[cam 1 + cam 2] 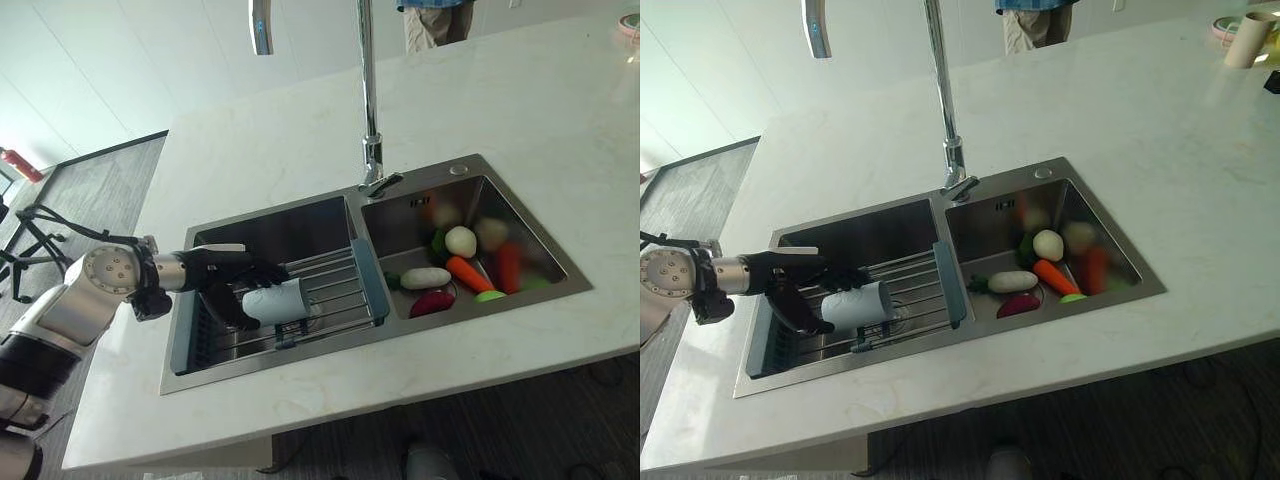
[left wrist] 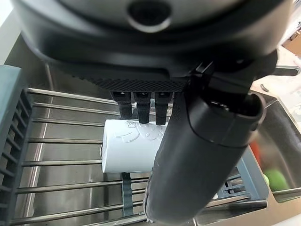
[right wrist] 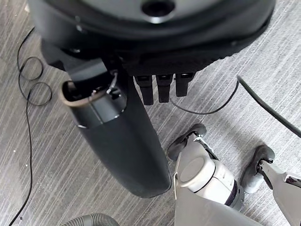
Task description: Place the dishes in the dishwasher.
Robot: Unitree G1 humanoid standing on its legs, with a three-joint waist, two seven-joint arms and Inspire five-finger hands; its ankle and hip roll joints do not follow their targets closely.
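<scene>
White cup (image 1: 278, 302) on its side on rack (image 1: 335, 285) over left sink basin (image 1: 290, 230).

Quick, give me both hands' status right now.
Left hand: fingers and thumb spread open round the white cup lying on the sink rack.
Right hand: hanging over the floor, fingers relaxed, holding nothing.

A broad white table (image 1: 520, 120) with faint marbling fills the room's middle, a steel double sink (image 1: 460, 172) set into it beneath a tall chrome tap (image 1: 368, 90). Plain white walls (image 1: 120, 60) rise behind. The floor (image 1: 100, 185) is grey and wood-grained. A person (image 1: 435, 20) stands at the table's far side.
</scene>
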